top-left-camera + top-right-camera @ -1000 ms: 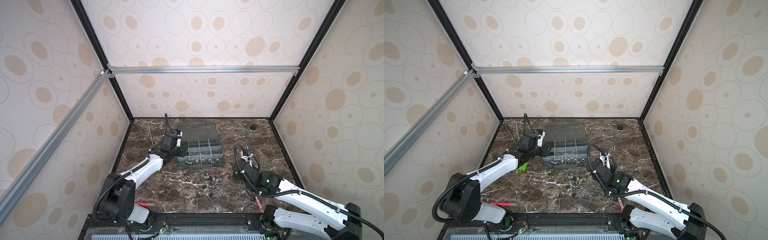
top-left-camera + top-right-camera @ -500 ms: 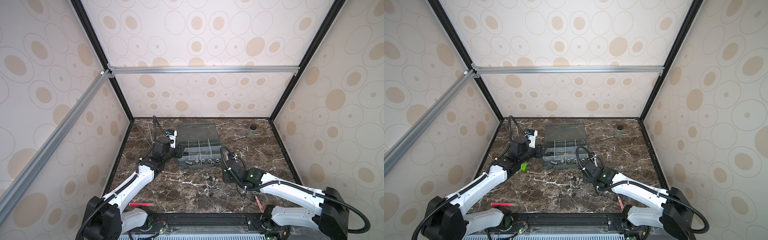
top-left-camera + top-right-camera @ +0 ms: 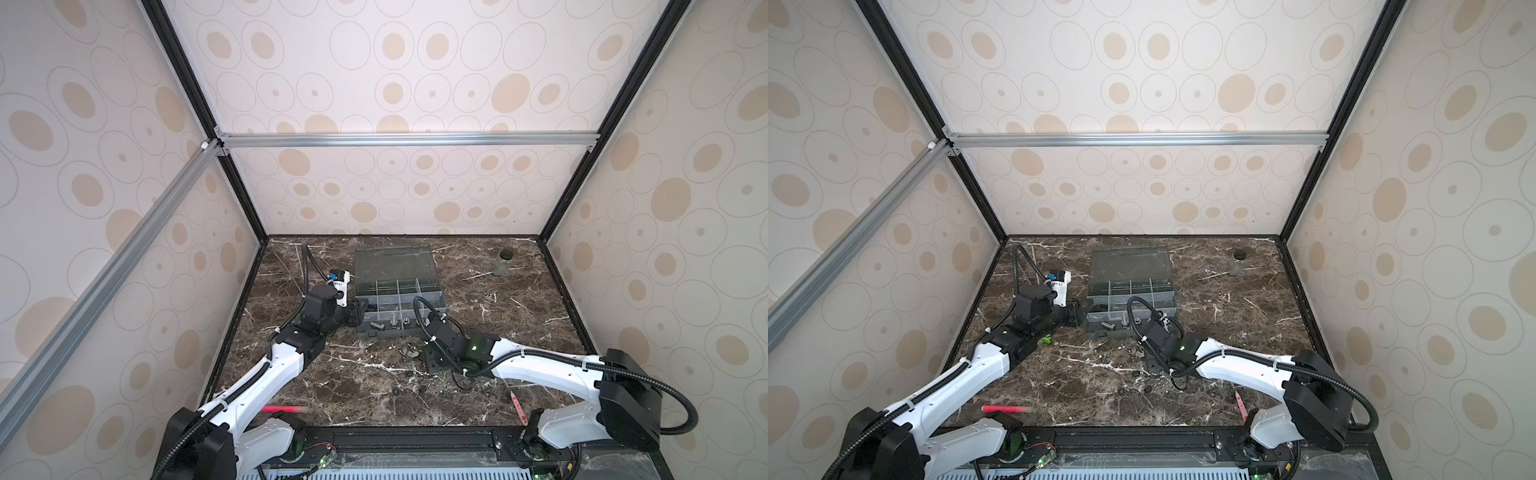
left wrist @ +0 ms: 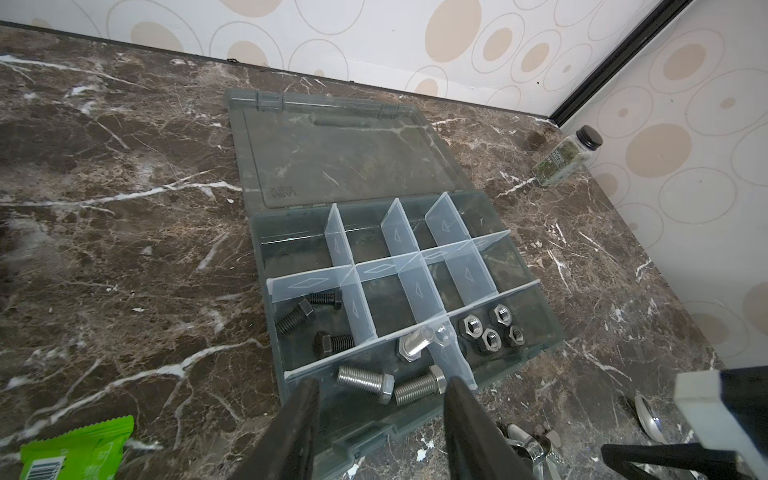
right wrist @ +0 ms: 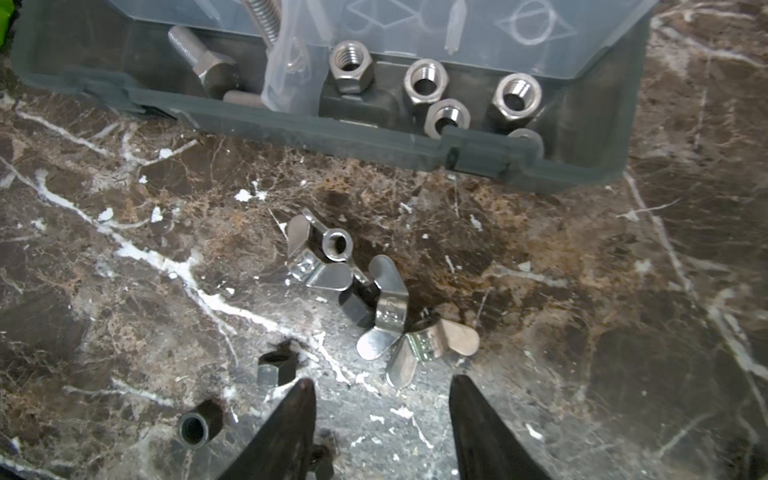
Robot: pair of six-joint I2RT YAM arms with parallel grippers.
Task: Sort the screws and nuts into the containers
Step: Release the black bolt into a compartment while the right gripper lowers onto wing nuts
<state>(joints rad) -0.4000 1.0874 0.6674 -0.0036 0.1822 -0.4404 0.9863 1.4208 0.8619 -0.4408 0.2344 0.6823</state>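
Over at the left front corner of the grey box (image 4: 365, 436), the left claw (image 4: 382, 380) hangs released; silver screws (image 4: 365, 380) lie in the box's front row, dark screws (image 4: 307, 316) behind them, silver nuts (image 4: 490, 332) further right. Rightward, the right claw (image 5: 381, 379) is released too, over the tabletop (image 5: 582, 332), with wing nuts (image 5: 374, 299) just ahead and two dark nuts (image 5: 274, 368) beside one finger (image 5: 291, 415).

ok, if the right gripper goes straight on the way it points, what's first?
Probably the nearest silver wing nut, just ahead of the open right gripper. Beyond it is the organizer box. The gripper's height is hard to judge.
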